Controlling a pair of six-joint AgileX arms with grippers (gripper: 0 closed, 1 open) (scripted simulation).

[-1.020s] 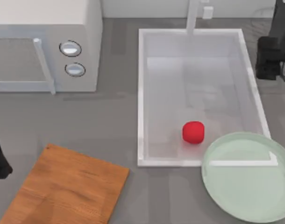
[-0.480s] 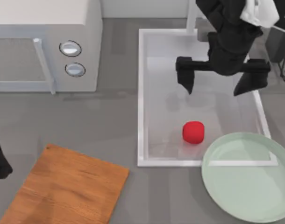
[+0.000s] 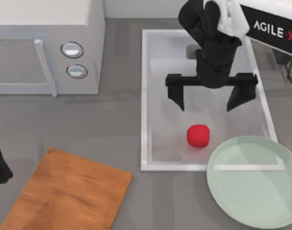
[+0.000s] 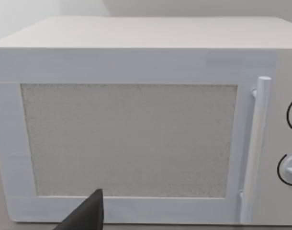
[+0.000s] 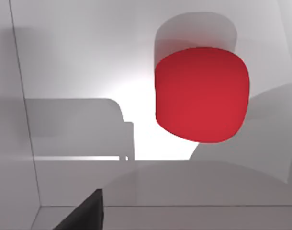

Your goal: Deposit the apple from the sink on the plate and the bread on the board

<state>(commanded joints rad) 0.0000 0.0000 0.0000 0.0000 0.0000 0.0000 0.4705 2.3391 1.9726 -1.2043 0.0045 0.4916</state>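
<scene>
One apple (image 3: 198, 135), a plain red rounded blob, lies in the sink (image 3: 144, 96) at six o'clock of the right gripper (image 3: 210, 99), fingers spread wide; one plate (image 3: 251, 187), one board (image 3: 64, 191).

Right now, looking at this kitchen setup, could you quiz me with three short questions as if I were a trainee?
1. True or false: the apple lies on the plate.
2. Which is open over the sink: A) the left claw, B) the right claw?
3. Fill in: the wooden board sits in front of the ____.

Key:
1. False; it lies in the sink.
2. B.
3. Microwave.
</scene>
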